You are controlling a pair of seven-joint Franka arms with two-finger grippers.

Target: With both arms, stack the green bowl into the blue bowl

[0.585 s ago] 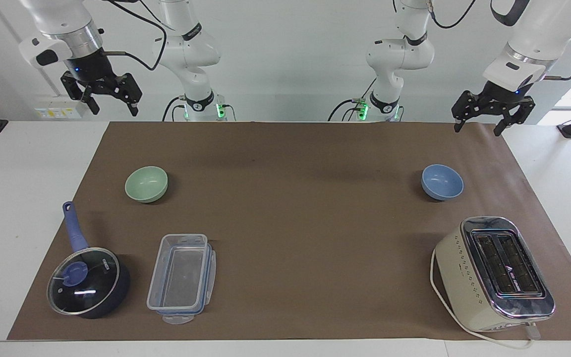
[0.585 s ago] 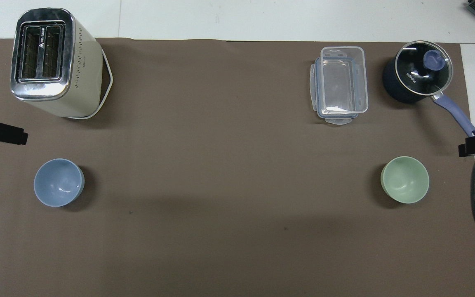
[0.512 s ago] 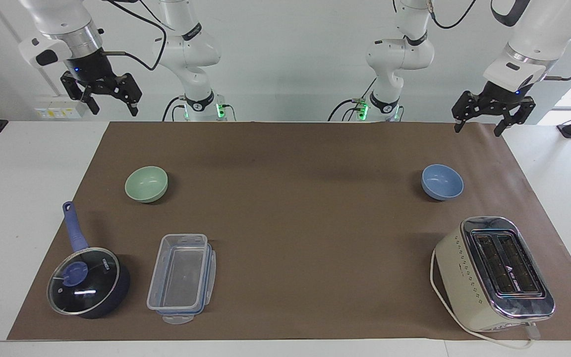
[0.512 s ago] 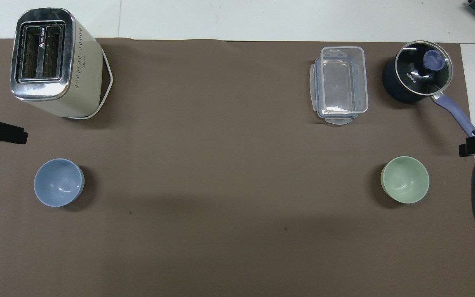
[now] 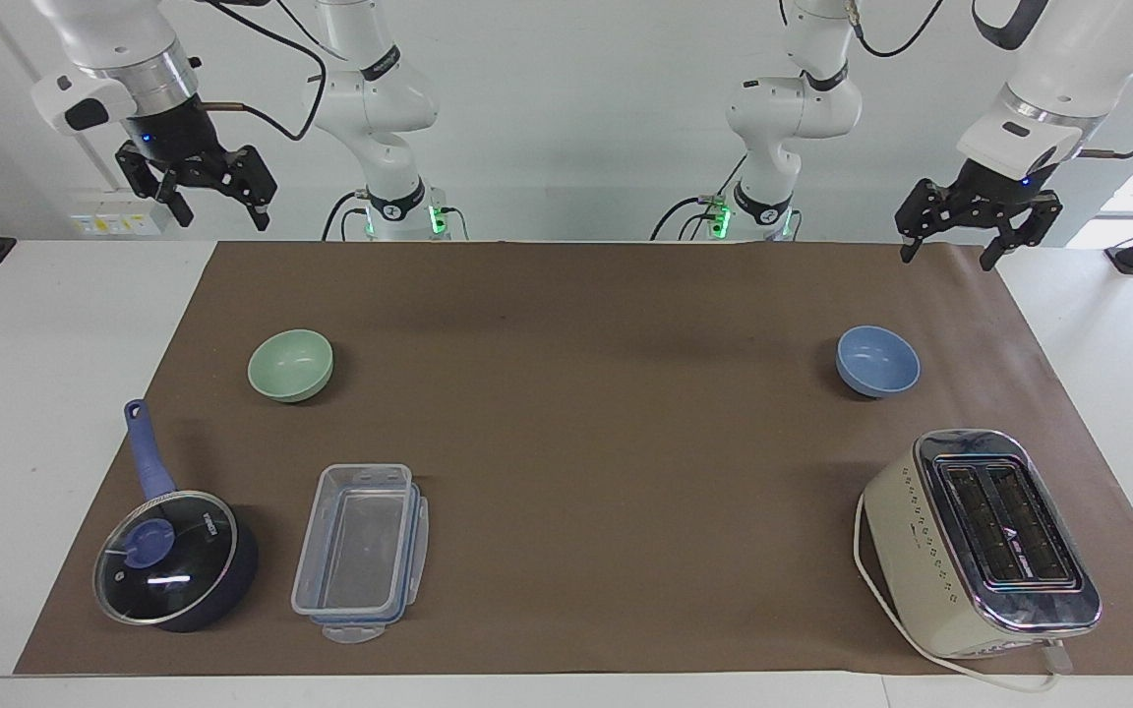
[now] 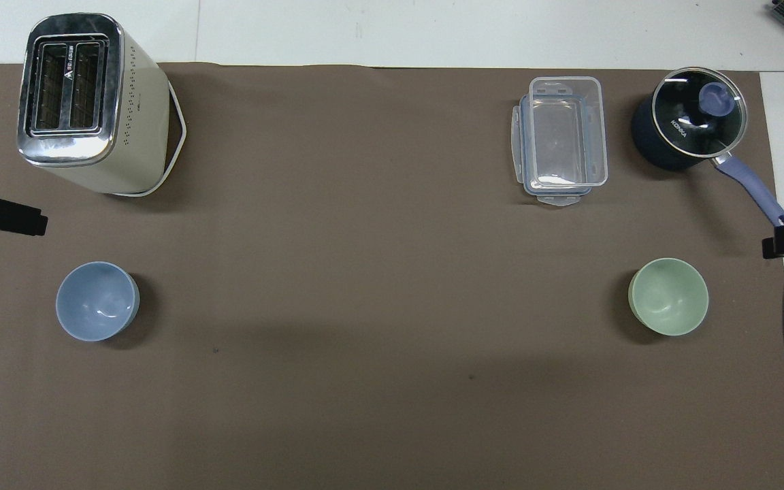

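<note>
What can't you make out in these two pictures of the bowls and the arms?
- Overhead view: both arms cut off by the side edges; only dark tips show.
- Facing view: the saucepan contents, hidden by lid glare.
- Facing view: the toaster slots, too dark to see inside.

A matt, smooth finish is shown by the small round pale green bowl (image 5: 290, 365) and by the small round light blue bowl (image 5: 877, 361), each marked by only a faint highlight inside; the table is covered by a matt brown paper-like sheet (image 5: 586, 393), faintly creased; a glossy chrome top is carried by the cream toaster (image 5: 980, 543), whose sides look satin; the dark blue saucepan (image 5: 176, 559) is closed by a reflective glass lid rimmed in metal; the rectangular food container (image 5: 360, 551) is made of clear, smooth plastic.
</note>
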